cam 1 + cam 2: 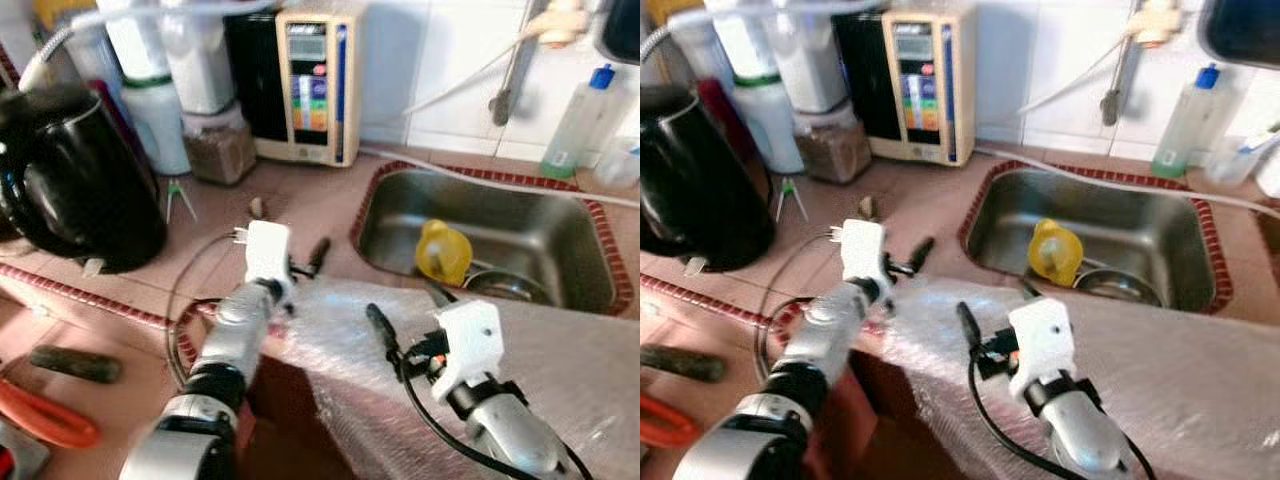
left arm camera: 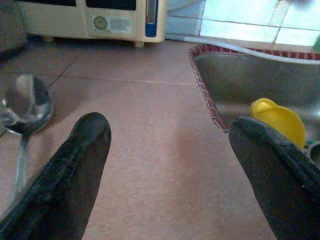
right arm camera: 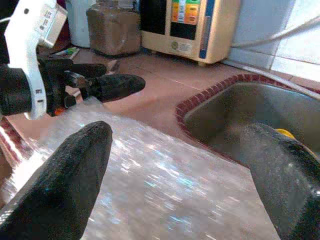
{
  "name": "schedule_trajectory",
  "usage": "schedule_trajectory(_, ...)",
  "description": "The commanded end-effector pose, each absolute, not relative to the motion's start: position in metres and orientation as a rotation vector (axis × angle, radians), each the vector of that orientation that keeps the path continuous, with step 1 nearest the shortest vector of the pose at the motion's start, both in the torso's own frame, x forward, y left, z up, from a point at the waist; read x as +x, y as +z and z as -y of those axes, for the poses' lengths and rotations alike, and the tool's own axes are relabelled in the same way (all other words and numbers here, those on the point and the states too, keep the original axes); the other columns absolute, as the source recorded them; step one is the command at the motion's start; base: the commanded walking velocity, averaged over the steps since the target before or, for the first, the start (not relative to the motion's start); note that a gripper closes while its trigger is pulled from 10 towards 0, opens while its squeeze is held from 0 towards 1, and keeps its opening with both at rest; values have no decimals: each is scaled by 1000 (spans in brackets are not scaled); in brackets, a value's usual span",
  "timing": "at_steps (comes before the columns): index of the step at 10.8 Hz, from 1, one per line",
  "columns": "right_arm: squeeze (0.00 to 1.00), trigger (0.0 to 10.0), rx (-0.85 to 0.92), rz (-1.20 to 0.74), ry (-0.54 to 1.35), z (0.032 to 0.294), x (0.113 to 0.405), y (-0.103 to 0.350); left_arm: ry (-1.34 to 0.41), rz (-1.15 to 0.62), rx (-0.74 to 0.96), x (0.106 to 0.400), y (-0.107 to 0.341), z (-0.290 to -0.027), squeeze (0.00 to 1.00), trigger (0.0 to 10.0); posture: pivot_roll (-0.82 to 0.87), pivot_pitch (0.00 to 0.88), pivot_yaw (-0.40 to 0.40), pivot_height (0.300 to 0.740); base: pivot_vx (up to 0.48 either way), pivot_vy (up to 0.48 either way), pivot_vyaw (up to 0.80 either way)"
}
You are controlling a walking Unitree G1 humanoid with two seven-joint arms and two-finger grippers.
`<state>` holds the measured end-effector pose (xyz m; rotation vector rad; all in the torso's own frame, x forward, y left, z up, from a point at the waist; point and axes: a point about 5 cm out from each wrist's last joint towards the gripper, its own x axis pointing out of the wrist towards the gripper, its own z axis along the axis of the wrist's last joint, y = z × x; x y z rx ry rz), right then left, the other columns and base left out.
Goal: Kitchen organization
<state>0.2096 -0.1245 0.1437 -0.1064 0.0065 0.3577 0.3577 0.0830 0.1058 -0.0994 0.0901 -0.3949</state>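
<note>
Both grippers, left gripper (image 2: 167,150) and right gripper (image 3: 185,160), hover with fingers wide, empty; the left should swing left, squaring over the spoon (image 2: 22,107) on the counter (image 2: 150,125).

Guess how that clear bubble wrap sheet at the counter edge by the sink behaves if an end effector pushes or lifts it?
The bubble wrap sheet looks thin and crinkled, so it will probably be floppy and bunch up instead of sliding as one piece. It appears very light, so a push may just fold it. Its glossy surface suggests the open right end effector could slip on it.
</note>
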Motion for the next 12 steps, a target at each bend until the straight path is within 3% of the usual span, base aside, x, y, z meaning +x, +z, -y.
schedule_trajectory(1,0,10000,-111,-10,349,126,210,143,-404,-87,-93,358,108,-77,161,10000,-120,0,79,740,0,0,0)
schedule_trajectory(2,0,10000,-110,-9,350,126,209,143,-388,-87,-85,359,108,-79,0,10000,-121,0,80,740,0,0,0)
schedule_trajectory(6,0,10000,-96,-35,372,126,201,140,-199,-44,-36,377,123,-108,0,10000,-149,0,66,740,0,0,0)
schedule_trajectory(12,0,10000,-50,-79,374,117,168,146,-149,-169,-7,386,122,-104,0,10000,-265,98,100,740,0,0,0)
